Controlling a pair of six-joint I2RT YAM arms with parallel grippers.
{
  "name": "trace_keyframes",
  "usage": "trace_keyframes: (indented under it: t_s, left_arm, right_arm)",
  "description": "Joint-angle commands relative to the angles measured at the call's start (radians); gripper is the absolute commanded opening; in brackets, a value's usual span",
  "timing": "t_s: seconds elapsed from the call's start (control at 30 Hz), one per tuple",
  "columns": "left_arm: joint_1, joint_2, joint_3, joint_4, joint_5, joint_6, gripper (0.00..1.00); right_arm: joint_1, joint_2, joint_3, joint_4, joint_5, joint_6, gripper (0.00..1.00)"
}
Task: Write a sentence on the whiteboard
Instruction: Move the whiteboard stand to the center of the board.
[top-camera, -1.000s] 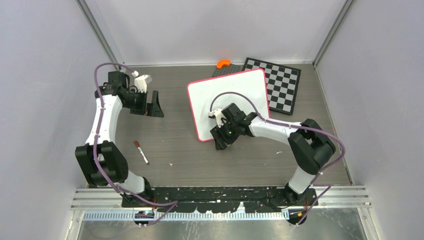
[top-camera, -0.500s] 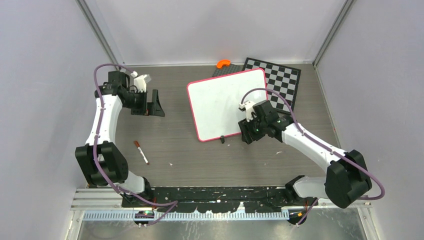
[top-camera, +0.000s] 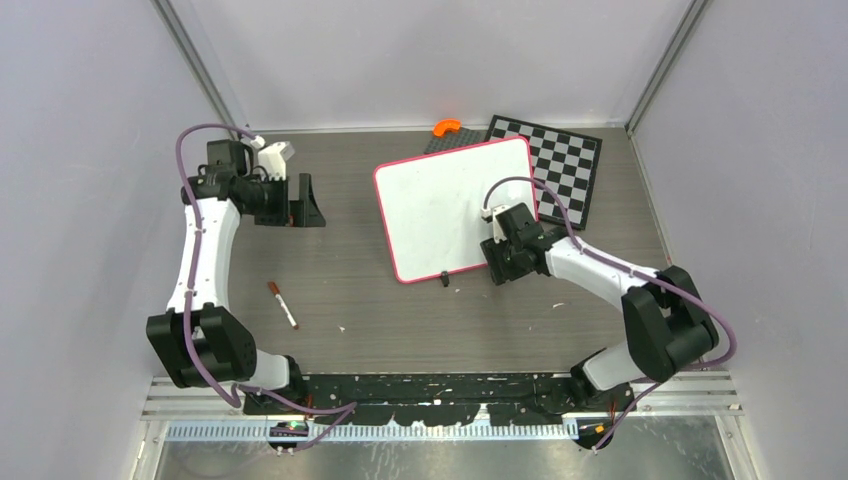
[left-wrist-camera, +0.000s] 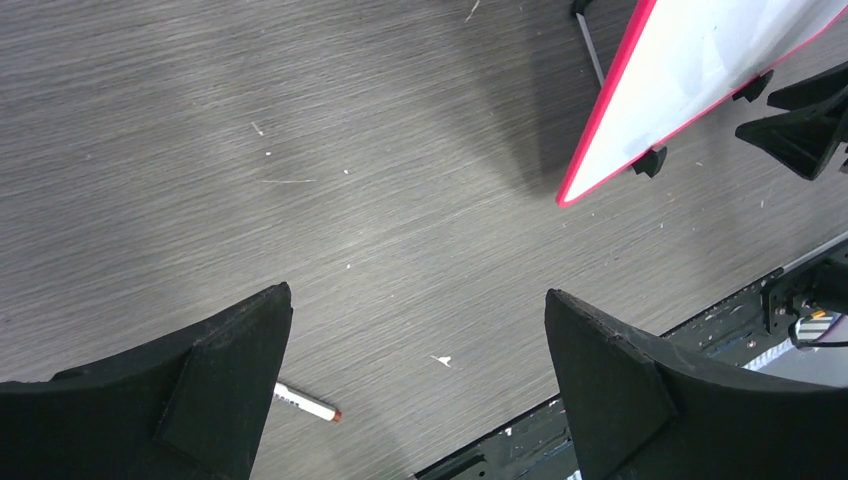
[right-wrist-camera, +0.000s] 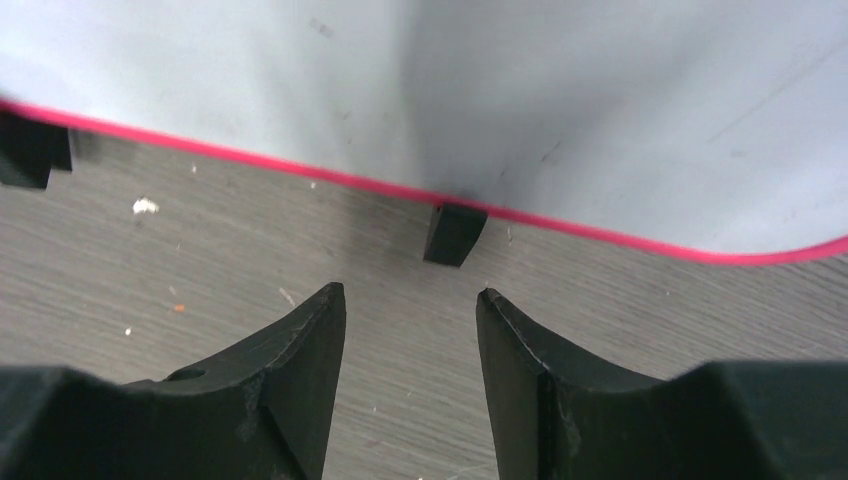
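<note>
The whiteboard (top-camera: 450, 205) stands tilted at the middle back, white with a pink-red frame. Its surface is blank; no sentence shows on it. My right gripper (top-camera: 497, 265) is open and empty at the board's near right corner. In the right wrist view the fingertips (right-wrist-camera: 412, 295) sit just short of the pink edge and a black clip foot (right-wrist-camera: 453, 233). My left gripper (top-camera: 305, 205) is open and empty, above the table left of the board. A marker (top-camera: 282, 304) with a red-brown tip lies on the table at the near left. It also shows in the left wrist view (left-wrist-camera: 305, 405).
A black-and-white chessboard (top-camera: 560, 165) lies behind and right of the whiteboard. An orange piece (top-camera: 446, 127) sits by the back wall. The left wrist view shows the whiteboard's corner (left-wrist-camera: 690, 80) and my right gripper (left-wrist-camera: 800, 125) beside it. Grey walls close in three sides.
My right gripper moved from the left part of the whiteboard's near edge to its near right corner, and the right arm then folded in closer. My left arm rose slightly.
</note>
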Motion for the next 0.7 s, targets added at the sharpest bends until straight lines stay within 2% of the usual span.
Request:
trace_keyframes:
  t_s: [0.0, 0.1, 0.2, 0.33, 0.53, 0.67]
  left_arm:
    - [0.003, -0.025, 0.006, 0.026, -0.022, 0.003, 1.00]
    - [0.003, -0.017, 0.009, 0.022, -0.032, 0.016, 1.00]
    - [0.004, -0.011, 0.009, 0.020, -0.037, 0.022, 1.00]
    - [0.004, -0.009, 0.008, 0.019, -0.042, 0.027, 1.00]
    - [0.005, 0.000, 0.016, -0.004, -0.046, 0.050, 1.00]
    - [0.004, 0.011, 0.036, -0.052, -0.047, 0.098, 1.00]
  right_arm:
    - [-0.017, 0.049, 0.071, 0.093, 0.006, 0.019, 0.55]
    - [-0.031, 0.085, 0.089, 0.113, -0.015, 0.005, 0.53]
    - [-0.044, 0.128, 0.106, 0.120, -0.049, -0.015, 0.45]
    - [-0.081, 0.169, 0.118, 0.114, -0.079, -0.025, 0.31]
    - [-0.098, 0.150, 0.091, 0.083, -0.151, -0.065, 0.02]
    - [-0.099, 0.117, 0.072, 0.036, -0.183, -0.137, 0.00]
